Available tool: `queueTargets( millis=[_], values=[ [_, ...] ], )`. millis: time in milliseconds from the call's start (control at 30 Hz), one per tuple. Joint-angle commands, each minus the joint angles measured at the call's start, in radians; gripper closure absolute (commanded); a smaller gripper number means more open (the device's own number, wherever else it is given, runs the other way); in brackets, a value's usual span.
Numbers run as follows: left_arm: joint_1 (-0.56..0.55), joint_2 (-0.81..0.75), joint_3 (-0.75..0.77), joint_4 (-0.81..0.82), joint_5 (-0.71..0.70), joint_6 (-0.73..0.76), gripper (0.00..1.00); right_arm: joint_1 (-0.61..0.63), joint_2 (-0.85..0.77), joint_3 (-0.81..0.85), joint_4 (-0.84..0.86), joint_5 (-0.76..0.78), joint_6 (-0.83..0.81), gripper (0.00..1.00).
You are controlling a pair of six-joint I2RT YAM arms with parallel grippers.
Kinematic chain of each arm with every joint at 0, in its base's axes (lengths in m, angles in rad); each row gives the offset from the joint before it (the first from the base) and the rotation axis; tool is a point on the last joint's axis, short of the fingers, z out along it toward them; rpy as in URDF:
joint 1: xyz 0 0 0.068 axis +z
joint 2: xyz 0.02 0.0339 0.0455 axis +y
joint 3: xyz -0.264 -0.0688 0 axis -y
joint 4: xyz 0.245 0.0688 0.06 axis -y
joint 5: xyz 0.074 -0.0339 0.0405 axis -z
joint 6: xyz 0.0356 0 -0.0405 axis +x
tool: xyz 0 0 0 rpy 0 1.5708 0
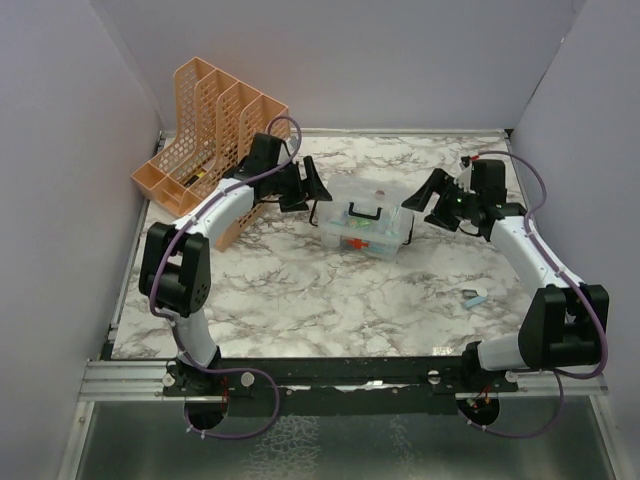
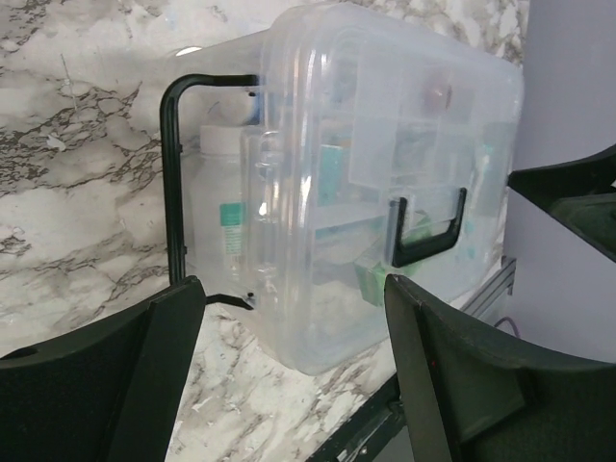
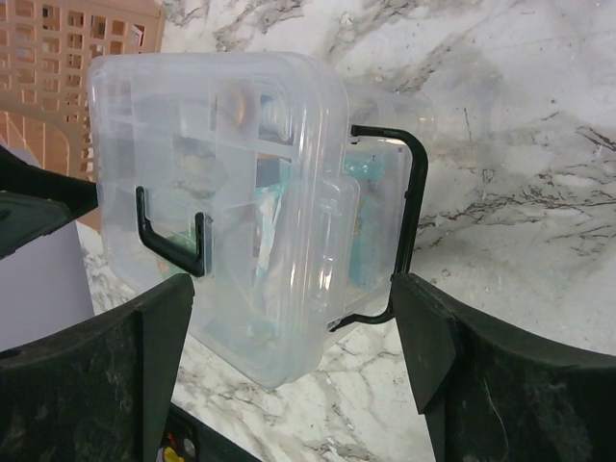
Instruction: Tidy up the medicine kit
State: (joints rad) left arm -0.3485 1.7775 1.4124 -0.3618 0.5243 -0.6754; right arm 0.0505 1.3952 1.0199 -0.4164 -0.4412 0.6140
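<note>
Centrally on the marble-patterned desk [image 1: 300,300] sits the medicine kit [image 1: 366,230], a clear, round-cornered plastic box with a black handle. Its contents blur behind the cloudy walls; teal labels and a white bottle [image 2: 221,202] can be made out. The left claw [image 1: 308,190] and right claw [image 1: 425,195] flank it, fingers spread apart. The left arm partly hides the orange mesh rack [image 1: 215,120].
</note>
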Motion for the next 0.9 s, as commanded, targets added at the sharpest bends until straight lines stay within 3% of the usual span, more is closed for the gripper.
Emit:
queueTargets(
  millis=[0,167,400,567,867],
  values=[
    [-0.002,0.06,0.033,-0.056,-0.01,0.061,0.21,-0.005,-0.002,-0.041,0.107,0.003,0.015,0.13],
    [-0.001,0.085,0.049,-0.073,-0.014,0.077,0.21,-0.005,0.003,-0.124,0.213,0.005,0.038,0.05],
    [-0.002,0.097,0.045,-0.084,-0.025,0.088,0.21,-0.005,0.01,-0.222,0.369,-0.053,0.09,0.04],
    [-0.002,0.069,0.115,-0.116,-0.066,0.138,0.21,-0.006,-0.023,-0.21,0.367,-0.055,0.101,0.04],
    [-0.094,0.015,0.234,-0.12,-0.288,0.22,0.17,-0.052,-0.113,-0.269,0.497,-0.109,0.216,0.01]
  ],
)
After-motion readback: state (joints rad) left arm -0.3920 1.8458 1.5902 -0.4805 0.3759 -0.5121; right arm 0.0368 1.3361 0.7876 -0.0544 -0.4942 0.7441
